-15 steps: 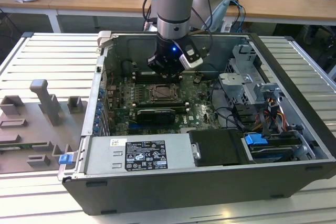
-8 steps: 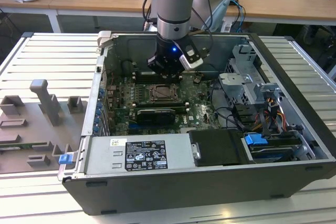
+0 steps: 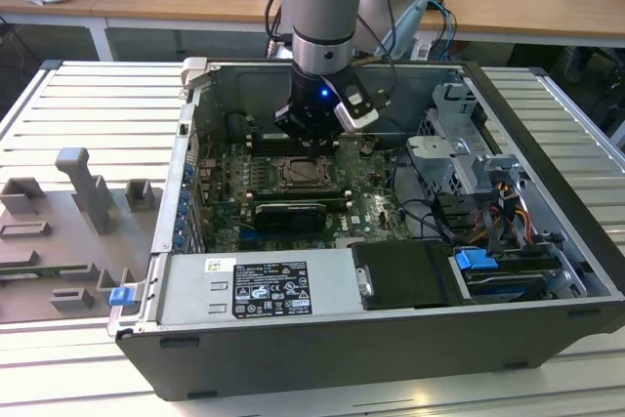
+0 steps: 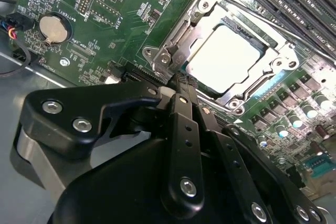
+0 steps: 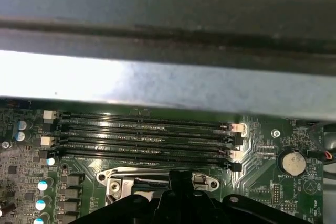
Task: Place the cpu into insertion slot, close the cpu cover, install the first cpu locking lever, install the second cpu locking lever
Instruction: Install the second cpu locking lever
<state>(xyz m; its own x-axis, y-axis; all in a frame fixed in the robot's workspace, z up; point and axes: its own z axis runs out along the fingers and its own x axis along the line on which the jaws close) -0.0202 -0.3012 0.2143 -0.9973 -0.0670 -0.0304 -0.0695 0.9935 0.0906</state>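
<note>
Already pale silver-beige square cpu (image 4: 224, 56) seated in black insertion slot under closed silvery metal frame cpu cover (image 4: 273, 61), just beyond black gripper (image 4: 181, 81). Fingers pinched together, empty. Risk: tip slips off thin lever, scrapes green motherboard (image 4: 126, 14).

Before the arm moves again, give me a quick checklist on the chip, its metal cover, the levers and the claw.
1. Pale silver square chip lying flat: ok.
2. Silvery metal frame cover down over the chip: ok.
3. Thin wire locking levers latched: cannot tell.
4. Claw at the cover's corner: ok.
5. Long black memory slots away from the claw: no.
</note>
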